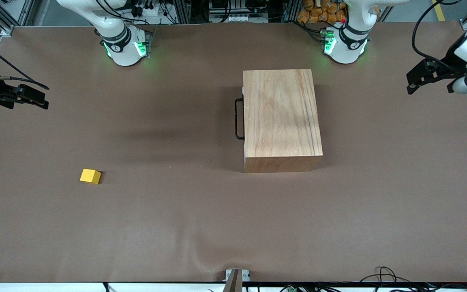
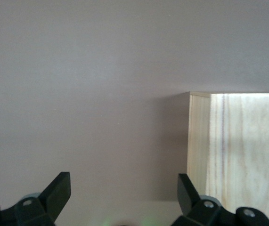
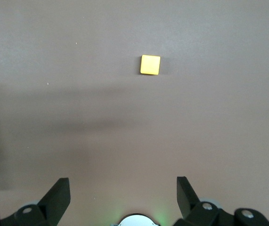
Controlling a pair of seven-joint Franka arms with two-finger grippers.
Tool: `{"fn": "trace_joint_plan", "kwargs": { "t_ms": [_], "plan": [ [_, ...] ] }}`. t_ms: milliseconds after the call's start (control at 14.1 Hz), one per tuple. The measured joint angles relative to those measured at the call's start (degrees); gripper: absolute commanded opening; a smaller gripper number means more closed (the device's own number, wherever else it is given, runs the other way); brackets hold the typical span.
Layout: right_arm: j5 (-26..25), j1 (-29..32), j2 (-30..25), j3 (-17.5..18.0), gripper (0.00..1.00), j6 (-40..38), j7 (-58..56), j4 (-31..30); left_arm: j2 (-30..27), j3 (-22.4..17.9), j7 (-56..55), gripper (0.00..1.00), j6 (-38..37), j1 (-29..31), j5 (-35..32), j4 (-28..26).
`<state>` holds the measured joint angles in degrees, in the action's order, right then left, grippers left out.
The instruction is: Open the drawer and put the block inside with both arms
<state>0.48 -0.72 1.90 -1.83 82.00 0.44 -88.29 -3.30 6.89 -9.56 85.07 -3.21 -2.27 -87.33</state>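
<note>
Your inventory:
- Drawer (image 1: 243, 117): fully in the wooden box (image 1: 282, 117), black handle (image 1: 238, 119) facing the right arm's end of the table.
- Block (image 1: 90, 176): on the table (image 1: 176, 227), well apart from the box, nearer the front camera.
- Right gripper (image 3: 122, 197): raised over bare table, fingers wide apart, empty.
- Left gripper (image 2: 123, 197): raised beside the box, fingers spread, empty.

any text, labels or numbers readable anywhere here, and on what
No text can be read in these views.
Wooden box: plain wood grain, no label.
Yellow block: plain faces, no marking.
Right arm's base: a small dark round mark, too small to read.
Left arm's base: a like mark, too small to read.
Brown table cover: no print.
</note>
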Motion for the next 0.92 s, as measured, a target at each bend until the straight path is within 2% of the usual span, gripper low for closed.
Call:
{"fn": "trace_joint_plan", "kwargs": {
  "t_ms": [213, 427, 924],
  "plan": [
    [0.00, 0.00, 0.00, 0.02, 1.00, 0.06, 0.00, -0.03, 1.99, 3.91, -1.82, 1.00, 0.00, -0.50, 0.00, 1.90],
    [0.00, -0.03, 0.00, 0.07, 1.00, 0.26, 0.00, -0.04, 6.70, 7.99, -5.94, 1.00, -0.10, -2.66, 0.00, 4.68],
    [0.00, -0.04, 0.01, 0.16, 1.00, 0.36, 0.00, -0.12, 20.48, 7.95, -32.87, 1.00, -0.90, -21.08, -0.01, 14.62]
  ]
}}
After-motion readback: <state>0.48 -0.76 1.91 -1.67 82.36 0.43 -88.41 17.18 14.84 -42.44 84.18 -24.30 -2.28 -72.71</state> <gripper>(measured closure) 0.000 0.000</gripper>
